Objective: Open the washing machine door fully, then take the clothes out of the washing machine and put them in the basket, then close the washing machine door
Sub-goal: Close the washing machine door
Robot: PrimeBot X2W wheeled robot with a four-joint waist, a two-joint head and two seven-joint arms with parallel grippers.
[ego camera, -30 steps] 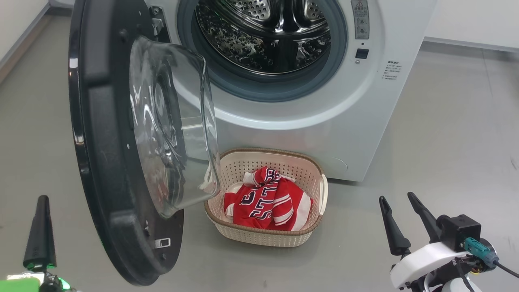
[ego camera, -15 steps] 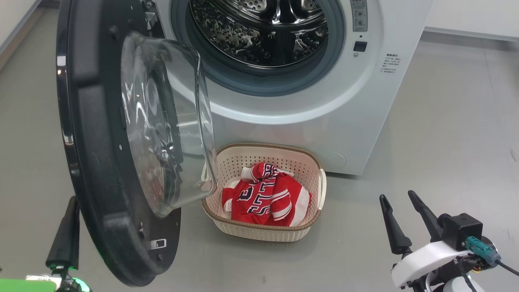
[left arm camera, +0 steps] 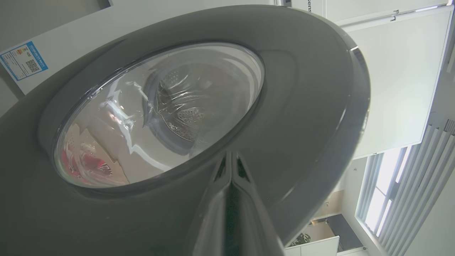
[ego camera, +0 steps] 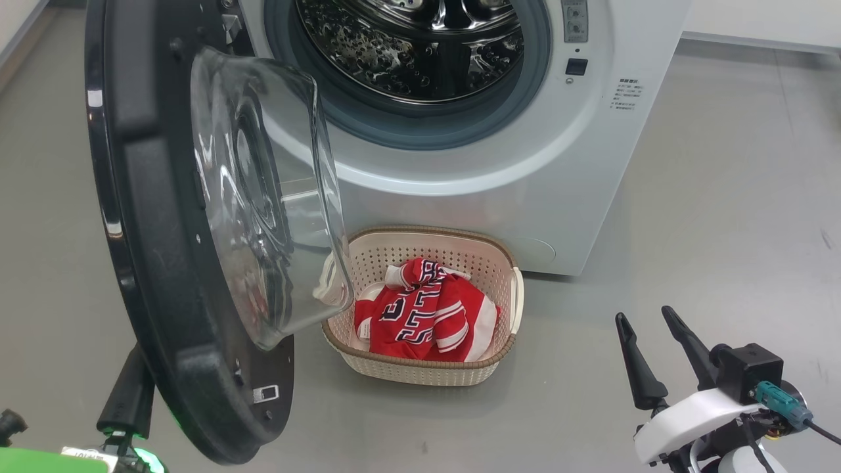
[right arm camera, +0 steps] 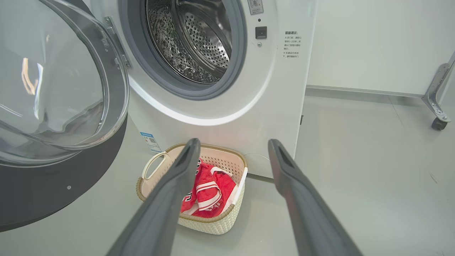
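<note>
Red-and-white clothes lie bunched in the basket, which stands on the floor just in front of the washing machine. The drum looks empty, so unloading is judged done. Step in hand: closing the door.

Head view: the door is swung out to the left, and its glass bowl overhangs the basket's left end. Low behind the door's outer side is the left gripper, fingers together, holding nothing. At lower right is the right gripper, fingers spread, empty, well apart from everything.

Left wrist view: the closed tips point at the glossy dark ring below the glass. Touching or just off it: cannot tell.

Right wrist view: the spread fingers frame only the right part of the basket, whose white handle sits near the door's lower edge.

Note for the push: bear on the ring, not the glass. Keep far from the hinge side and follow the arc. Watch that the bowl clears the handle, then press firmly home.
</note>
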